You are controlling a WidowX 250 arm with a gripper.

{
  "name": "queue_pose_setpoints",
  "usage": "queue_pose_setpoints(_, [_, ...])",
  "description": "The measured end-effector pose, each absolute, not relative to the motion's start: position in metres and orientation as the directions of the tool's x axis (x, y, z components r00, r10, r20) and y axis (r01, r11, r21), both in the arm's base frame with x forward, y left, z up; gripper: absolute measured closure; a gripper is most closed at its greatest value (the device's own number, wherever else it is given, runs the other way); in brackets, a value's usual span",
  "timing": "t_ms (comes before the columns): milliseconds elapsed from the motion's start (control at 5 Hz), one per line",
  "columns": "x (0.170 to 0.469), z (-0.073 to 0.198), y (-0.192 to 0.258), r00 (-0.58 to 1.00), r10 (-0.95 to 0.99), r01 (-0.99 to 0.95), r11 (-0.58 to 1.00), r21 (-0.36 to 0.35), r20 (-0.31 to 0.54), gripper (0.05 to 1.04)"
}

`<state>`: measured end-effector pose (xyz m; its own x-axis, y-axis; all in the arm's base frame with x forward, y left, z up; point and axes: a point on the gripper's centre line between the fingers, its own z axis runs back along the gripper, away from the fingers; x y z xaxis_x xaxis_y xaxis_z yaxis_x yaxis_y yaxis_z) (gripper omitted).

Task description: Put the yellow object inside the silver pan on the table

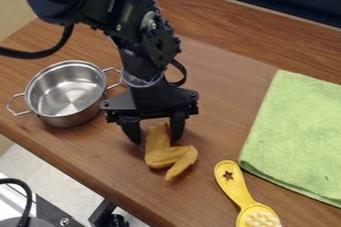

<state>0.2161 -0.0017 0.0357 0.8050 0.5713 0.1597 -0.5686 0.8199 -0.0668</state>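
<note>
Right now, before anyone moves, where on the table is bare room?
Bare table lies between the hand and the green towel. A smaller patch sits between the pan and the yellow object. It is crowded under the hand and where the brush nears the towel.

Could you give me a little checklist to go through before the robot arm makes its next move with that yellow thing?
1. Gripper open: ok, fingers apart.
2. Yellow wing-shaped piece lined up: ok, its upper end appears between the fingers.
3. Fingers low enough to grip: cannot tell from this angle.
4. Silver pan upright, ready to receive: ok.
5. Piece inside pan: not ok, it's on the table.
6. Yellow brush away from the fingers: ok.
</note>
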Motion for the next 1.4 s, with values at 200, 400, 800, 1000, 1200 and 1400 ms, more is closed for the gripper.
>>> queue_pose_setpoints(200, [0.215, 0.036, -0.003, 0.802, 0.583, -0.581, 0.812, -0.059, 0.129, 0.588])
queue_pose_setpoints(400, [0.218, 0.036, -0.002, 0.780, 0.615, -0.612, 0.788, -0.063, 0.119, 0.588])
queue_pose_setpoints(800, [0.231, 0.051, -0.002, 0.720, 0.690, -0.684, 0.724, -0.088, 0.081, 0.588])
queue_pose_setpoints(1000, [0.240, 0.074, 0.005, 0.655, 0.749, -0.738, 0.663, -0.127, 0.104, 0.588])
queue_pose_setpoints(1200, [0.254, 0.095, 0.026, 0.566, 0.816, -0.800, 0.578, -0.161, 0.115, 0.588])
queue_pose_setpoints(1400, [0.261, 0.107, 0.055, 0.530, 0.832, -0.816, 0.553, -0.170, 0.165, 0.588])
